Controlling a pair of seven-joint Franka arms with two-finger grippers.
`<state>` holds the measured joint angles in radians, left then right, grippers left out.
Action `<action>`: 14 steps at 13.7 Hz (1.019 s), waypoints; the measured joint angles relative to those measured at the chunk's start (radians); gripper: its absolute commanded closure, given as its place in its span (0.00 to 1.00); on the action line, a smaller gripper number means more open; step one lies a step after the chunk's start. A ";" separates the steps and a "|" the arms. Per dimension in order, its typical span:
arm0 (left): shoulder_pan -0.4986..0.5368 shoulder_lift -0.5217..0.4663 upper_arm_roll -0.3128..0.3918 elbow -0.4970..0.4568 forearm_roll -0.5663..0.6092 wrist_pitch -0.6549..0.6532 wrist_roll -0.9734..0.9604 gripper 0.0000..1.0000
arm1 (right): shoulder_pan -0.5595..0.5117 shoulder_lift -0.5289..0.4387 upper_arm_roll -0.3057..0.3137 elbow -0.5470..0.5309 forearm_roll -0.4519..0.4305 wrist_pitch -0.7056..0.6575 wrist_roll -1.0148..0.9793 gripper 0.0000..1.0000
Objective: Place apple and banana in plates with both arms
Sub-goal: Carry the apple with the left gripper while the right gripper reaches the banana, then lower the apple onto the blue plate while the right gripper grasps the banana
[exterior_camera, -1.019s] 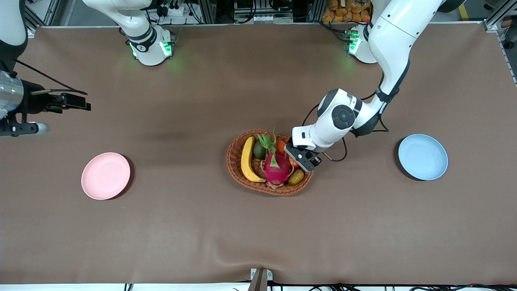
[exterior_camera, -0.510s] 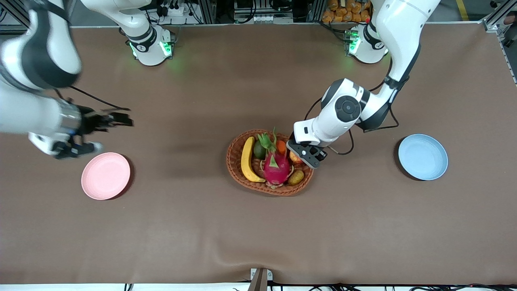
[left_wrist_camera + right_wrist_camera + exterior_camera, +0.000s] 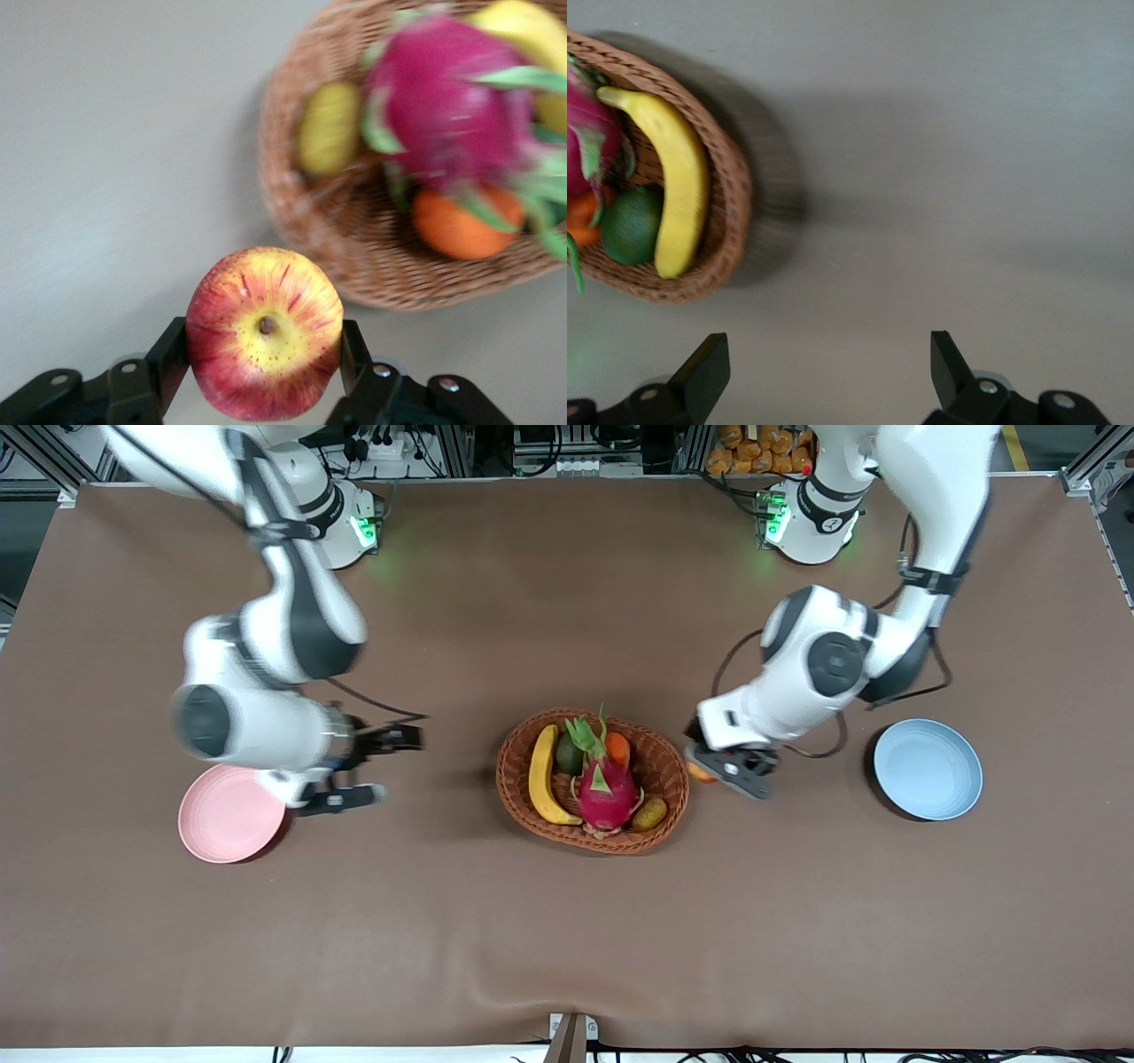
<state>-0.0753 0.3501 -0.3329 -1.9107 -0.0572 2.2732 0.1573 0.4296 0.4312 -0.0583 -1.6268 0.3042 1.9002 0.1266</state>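
Table (image 3: 567,921): brown cloth, basket at centre so both arms can reach it, one plate per arm at the ends.

Basket (image 3: 523,815): holds the banana (image 3: 540,775) along its 9 o'clock edge, plus a dragon fruit (image 3: 607,788), an orange, a green fruit and a kiwi. Banana not yet picked.

Pink plate (image 3: 221,824): at 9 o'clock from the basket, right arm's end, bare. Likely the banana's target.

Blue plate (image 3: 928,769): at 3 o'clock from the basket, left arm's end, bare. Likely the apple's target.

Right gripper (image 3: 372,766): over the cloth between the pink plate and the basket, fingers spread wide, nothing between them. Wrist view has the banana ahead, so this reads as the approach.

Left gripper (image 3: 731,766): over the cloth just off the basket's 3 o'clock rim, clamped on the apple (image 3: 264,332), stem end facing the wrist camera, one finger per flank. Judged mid-carry to the blue plate.
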 measured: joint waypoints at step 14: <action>0.409 -0.017 0.007 -0.059 0.022 -0.063 0.016 0.60 | 0.262 0.211 -0.001 0.067 0.000 0.311 0.456 0.26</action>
<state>0.3334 0.3329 -0.3258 -1.9698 -0.0347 2.2098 0.1737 0.6915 0.6424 -0.0590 -1.5599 0.3042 2.2115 0.5822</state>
